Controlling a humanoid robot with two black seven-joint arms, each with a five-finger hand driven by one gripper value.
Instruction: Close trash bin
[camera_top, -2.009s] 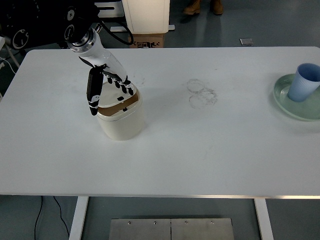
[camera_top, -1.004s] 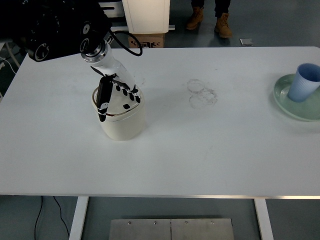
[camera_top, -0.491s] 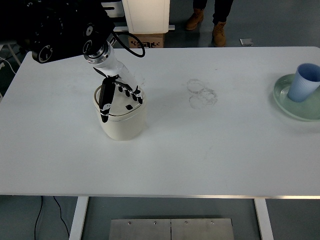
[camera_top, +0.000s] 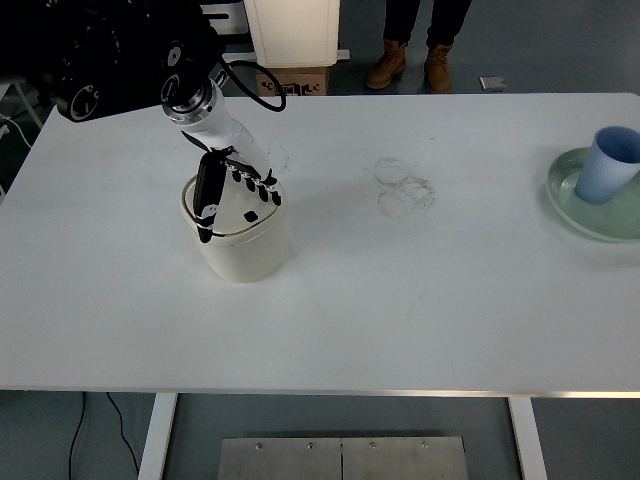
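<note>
A small cream trash bin (camera_top: 243, 248) stands on the white table (camera_top: 400, 300) at the left. Its flat lid (camera_top: 245, 215) lies level across the top, inside a thin dark rim. My left hand (camera_top: 232, 185) rests on top of the lid with its fingers spread flat, thumb hanging down over the bin's left rim. The hand grasps nothing. My right arm does not show.
A pale blue cup (camera_top: 610, 165) stands on a green plate (camera_top: 570, 200) at the table's right edge. Faint ring marks (camera_top: 403, 187) stain the table's middle. A person's boots (camera_top: 410, 65) and a white box (camera_top: 292, 30) are beyond the far edge.
Two seconds ago the lid was tilted with a brown opening showing. My left hand has moved right onto it and pressed it down level. Little has changed in the last second.
</note>
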